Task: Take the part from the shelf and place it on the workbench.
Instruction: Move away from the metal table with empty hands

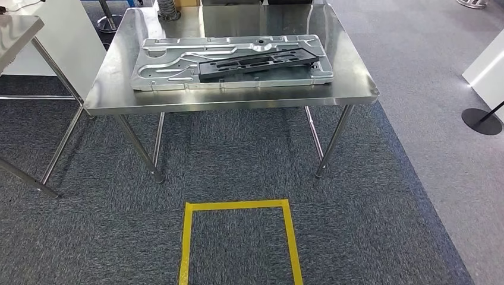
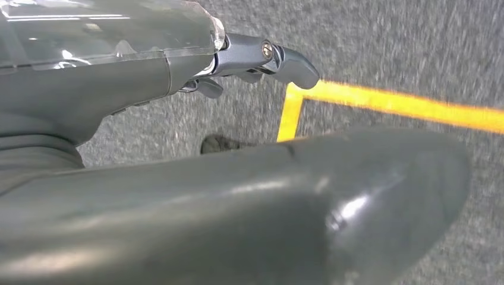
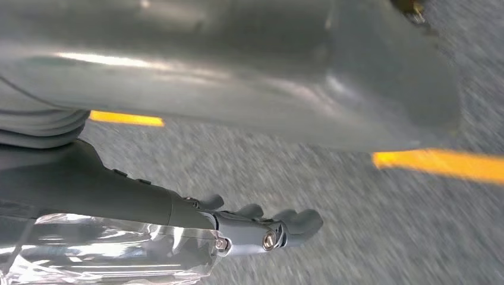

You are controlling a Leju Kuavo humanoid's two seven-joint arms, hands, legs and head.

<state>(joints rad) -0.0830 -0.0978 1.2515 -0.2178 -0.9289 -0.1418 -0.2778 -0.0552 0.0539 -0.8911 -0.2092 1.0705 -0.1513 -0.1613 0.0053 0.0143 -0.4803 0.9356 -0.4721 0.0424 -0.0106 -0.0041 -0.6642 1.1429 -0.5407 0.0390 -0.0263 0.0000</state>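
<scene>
A long black part (image 1: pixel 258 62) lies flat on a large silver stamped panel (image 1: pixel 178 71), which rests on the steel workbench (image 1: pixel 238 100) ahead of me. In the left wrist view my left hand (image 2: pixel 136 89) hangs over the grey carpet, thumb and fingers (image 2: pixel 279 59) apart, holding nothing. In the right wrist view my right hand (image 3: pixel 119 196) hangs over the carpet in the same way, its fingers (image 3: pixel 285 228) stretched out and empty.
A yellow tape square (image 1: pixel 238 206) marks the carpet in front of the workbench. A second steel table (image 1: pixel 18 29) stands at the left. A black stanchion base (image 1: pixel 481 122) and a white block (image 1: pixel 487 68) are at the right.
</scene>
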